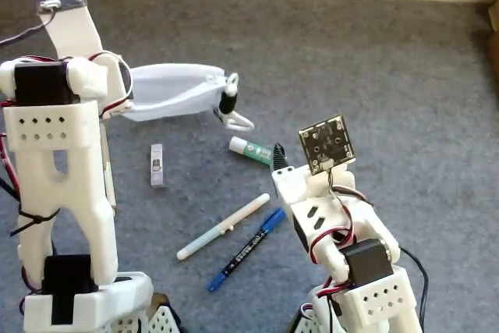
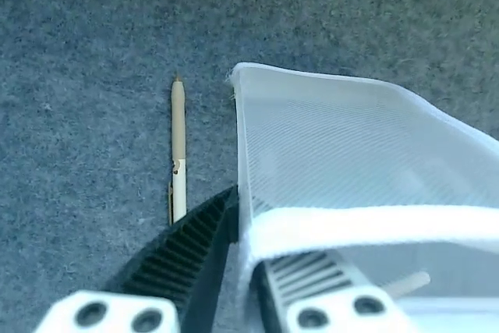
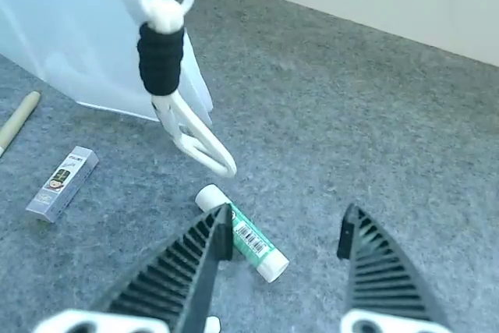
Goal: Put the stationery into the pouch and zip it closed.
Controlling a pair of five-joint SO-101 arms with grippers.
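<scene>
Grey carpeted surface [image 1: 405, 76]. At the far left hangs the pouch [image 1: 171, 91], white translucent mesh, one end pointing right. Off that end trails a zip pull [image 1: 228, 104], a black bead and then a white clip. The left wrist view sits close on the left gripper [image 2: 238, 202]: fingers clenched on the pouch's edge, with the white rim band passing between them. That view brings out the mesh weave, and also a beige-and-white pen [image 2: 178, 150] lying on the surface just beside the pouch; in the high view the left arm stands over that spot. The pouch is lifted off the surface. The right wrist view looks along the right gripper [image 3: 287, 220]: fingers released and spread wide, well above the green-and-white glue stick [image 3: 242, 233], which appears just beside one fingertip, not held. It also shows the clip's loop hanging above the surface between pouch and glue stick. The high view adds the layout: a small grey box [image 1: 157, 165] left of the glue stick; nearer, a white pen [image 1: 222, 228] and a blue marker [image 1: 245, 249] side by side, slanted, between the two arm bases. These five pieces lie outside the pouch.
</scene>
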